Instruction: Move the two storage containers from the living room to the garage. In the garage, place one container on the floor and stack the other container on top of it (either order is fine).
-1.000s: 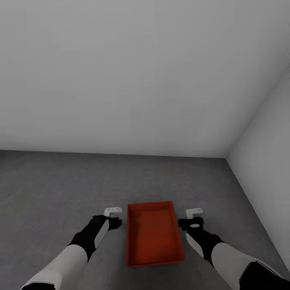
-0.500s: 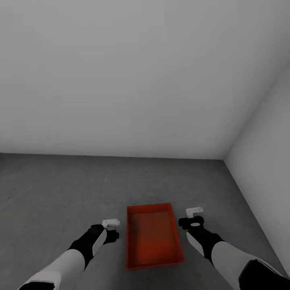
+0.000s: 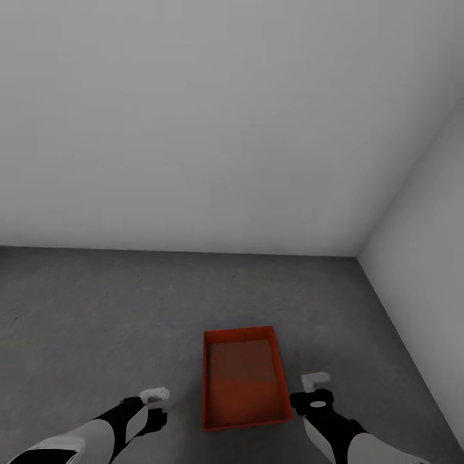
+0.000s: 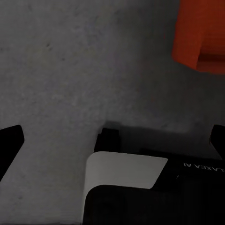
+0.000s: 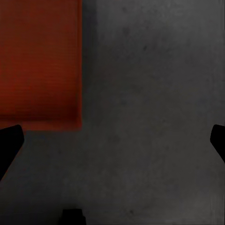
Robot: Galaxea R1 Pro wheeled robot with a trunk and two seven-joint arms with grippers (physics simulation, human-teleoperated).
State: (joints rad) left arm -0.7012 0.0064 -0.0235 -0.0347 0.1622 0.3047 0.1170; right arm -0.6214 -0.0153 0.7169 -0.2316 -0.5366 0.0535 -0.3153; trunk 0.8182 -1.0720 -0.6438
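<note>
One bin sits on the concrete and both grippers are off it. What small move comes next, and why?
Probably back away and turn to fetch the second bin. The orange-red container lies flat on the garage floor, left gripper and right gripper beside it, jaws spread, holding nothing.

One orange-red bin (image 3: 243,380) is seen lying flat and open-side up on the grey concrete floor (image 3: 96,309), at six o'clock, its long axis toward twelve.

You see an orange-red container (image 3: 243,379) between your black-and-white grippers, on mottled dark grey floor (image 3: 96,309), pale grey walls (image 3: 193,116).
</note>
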